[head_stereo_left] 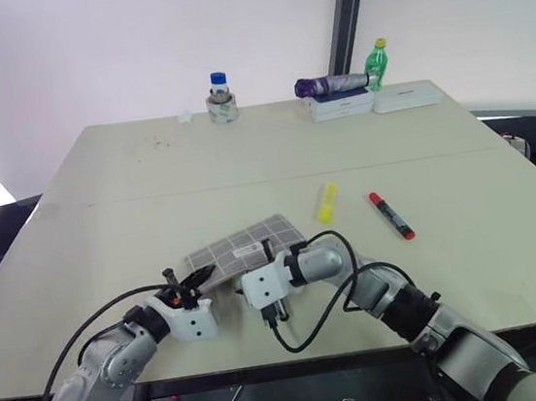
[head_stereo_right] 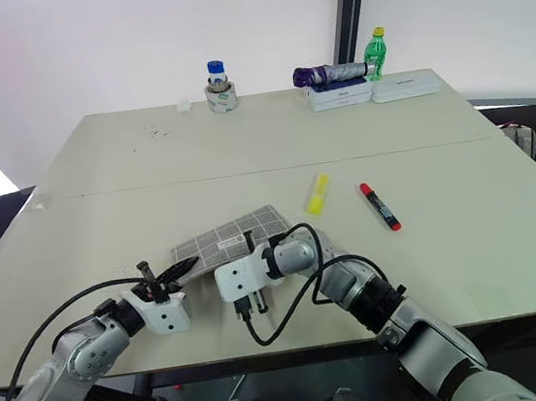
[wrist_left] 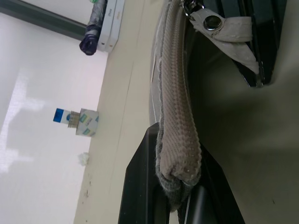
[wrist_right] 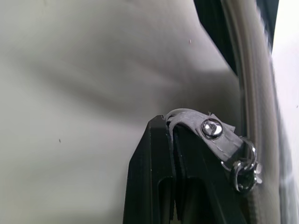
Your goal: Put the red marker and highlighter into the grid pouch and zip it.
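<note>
- My left hand [head_stereo_left: 192, 280] is clamped on the grid pouch [head_stereo_left: 245, 250] corner.
- My right hand [wrist_right: 174, 140] pinches its zipper pull [wrist_right: 212, 129].
- Highlighter [head_stereo_left: 327, 203] and red marker [head_stereo_left: 390, 215] lie apart on the table [head_stereo_left: 149, 186].

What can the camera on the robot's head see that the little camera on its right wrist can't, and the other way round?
Head view alone: the chunky yellow highlighter, the slim red-capped marker and the left gripper shut on the pouch's corner. Right wrist view alone: the grey zipper pull tab with its metal rivet, pinched between black fingers. Both: the grey grid-lined fabric pouch and the beige table.
</note>
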Tool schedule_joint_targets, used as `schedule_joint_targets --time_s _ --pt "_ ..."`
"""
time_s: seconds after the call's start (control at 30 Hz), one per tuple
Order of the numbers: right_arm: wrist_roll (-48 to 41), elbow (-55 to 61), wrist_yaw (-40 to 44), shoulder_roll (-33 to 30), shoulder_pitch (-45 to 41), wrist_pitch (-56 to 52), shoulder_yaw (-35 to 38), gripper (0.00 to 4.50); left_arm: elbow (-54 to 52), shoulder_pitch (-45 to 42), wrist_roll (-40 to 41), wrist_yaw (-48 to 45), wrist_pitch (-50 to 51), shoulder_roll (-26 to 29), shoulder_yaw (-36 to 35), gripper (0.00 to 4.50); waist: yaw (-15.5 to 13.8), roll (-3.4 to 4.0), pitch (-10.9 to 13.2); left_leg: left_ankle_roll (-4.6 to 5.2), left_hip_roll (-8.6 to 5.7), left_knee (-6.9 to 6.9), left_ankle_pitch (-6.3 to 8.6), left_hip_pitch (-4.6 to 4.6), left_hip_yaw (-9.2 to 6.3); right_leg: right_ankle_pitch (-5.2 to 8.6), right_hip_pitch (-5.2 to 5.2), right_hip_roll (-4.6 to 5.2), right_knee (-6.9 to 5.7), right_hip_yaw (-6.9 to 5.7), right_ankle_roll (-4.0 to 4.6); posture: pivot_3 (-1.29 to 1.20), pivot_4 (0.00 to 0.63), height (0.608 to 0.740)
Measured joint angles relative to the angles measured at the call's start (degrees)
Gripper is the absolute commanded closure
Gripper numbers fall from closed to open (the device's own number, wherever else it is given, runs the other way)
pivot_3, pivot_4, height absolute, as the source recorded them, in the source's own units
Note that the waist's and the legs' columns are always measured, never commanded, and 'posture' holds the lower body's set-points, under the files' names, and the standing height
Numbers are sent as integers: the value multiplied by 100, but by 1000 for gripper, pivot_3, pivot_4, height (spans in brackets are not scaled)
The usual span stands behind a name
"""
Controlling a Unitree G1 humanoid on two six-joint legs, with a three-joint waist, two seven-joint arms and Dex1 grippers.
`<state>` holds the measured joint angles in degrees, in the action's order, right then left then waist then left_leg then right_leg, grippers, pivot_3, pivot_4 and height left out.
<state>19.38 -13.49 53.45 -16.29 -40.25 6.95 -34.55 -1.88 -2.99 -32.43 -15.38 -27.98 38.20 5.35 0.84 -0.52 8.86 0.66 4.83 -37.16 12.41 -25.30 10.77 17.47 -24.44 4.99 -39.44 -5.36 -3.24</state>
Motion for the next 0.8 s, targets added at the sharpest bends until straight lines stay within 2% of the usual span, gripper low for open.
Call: schedule_joint_targets --time_s 0.8 --pt "125 217 88 131 -48 224 -72 4465 52 -424 -19 -127 302 -272 384 4500 -8 -1 -1 1 -1 -5 0 1 -2 0 5 1 0 0 0 0 150 740"
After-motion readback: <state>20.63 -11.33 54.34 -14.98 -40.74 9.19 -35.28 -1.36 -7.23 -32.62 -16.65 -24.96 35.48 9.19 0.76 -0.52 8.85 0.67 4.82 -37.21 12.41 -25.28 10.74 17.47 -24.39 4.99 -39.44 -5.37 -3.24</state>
